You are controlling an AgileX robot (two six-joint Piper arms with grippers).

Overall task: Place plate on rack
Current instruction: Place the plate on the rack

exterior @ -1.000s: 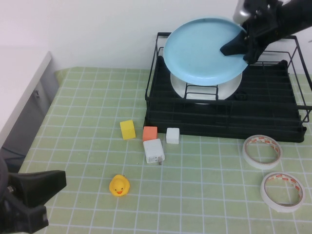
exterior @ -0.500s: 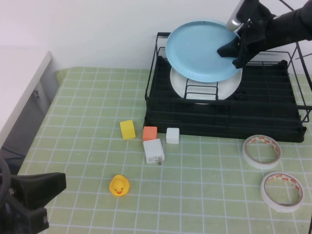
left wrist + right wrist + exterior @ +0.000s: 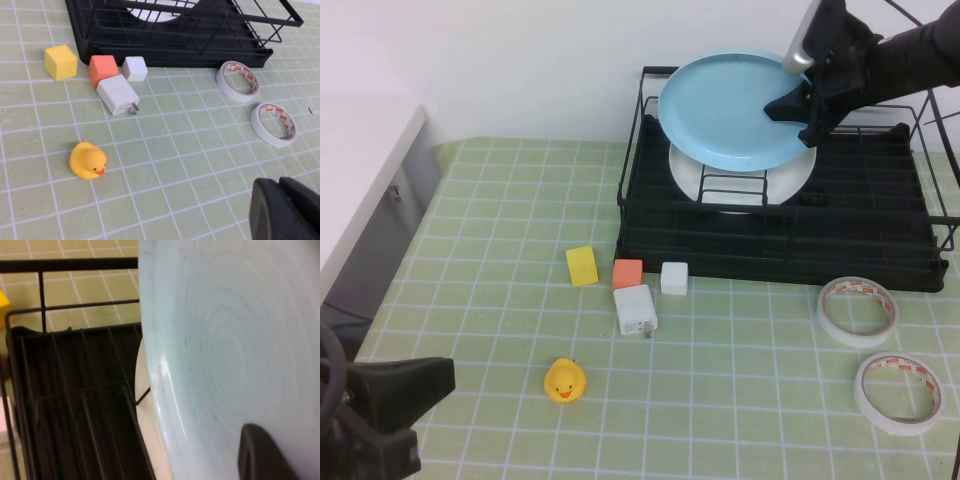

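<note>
The right arm enters from the upper right of the high view. Its right gripper [image 3: 798,108] has its fingers clamped on the right edge of the plate [image 3: 730,110]. The plate is held tilted in the air, above the rear left section of the rack [image 3: 880,250], at the top centre of the frame. A white plate [image 3: 740,188] rests in the rack directly below it; the two look apart. In the right wrist view, the plate [image 3: 235,350] fills most of the frame, with one dark finger [image 3: 260,452] lying on its face.

The left gripper [image 3: 385,405] sits at the lower left corner of the high view, high over the tabletop [image 3: 500,230]; its fingers are together, with nothing between them.

The right half of the rack holds nothing. In front of the rack lie a yellow block [image 3: 582,266], an orange block [image 3: 628,273], a white cube [image 3: 674,278], a white charger [image 3: 636,309] and a rubber duck [image 3: 564,381]. Two tape rolls [image 3: 858,311] lie at lower right.
</note>
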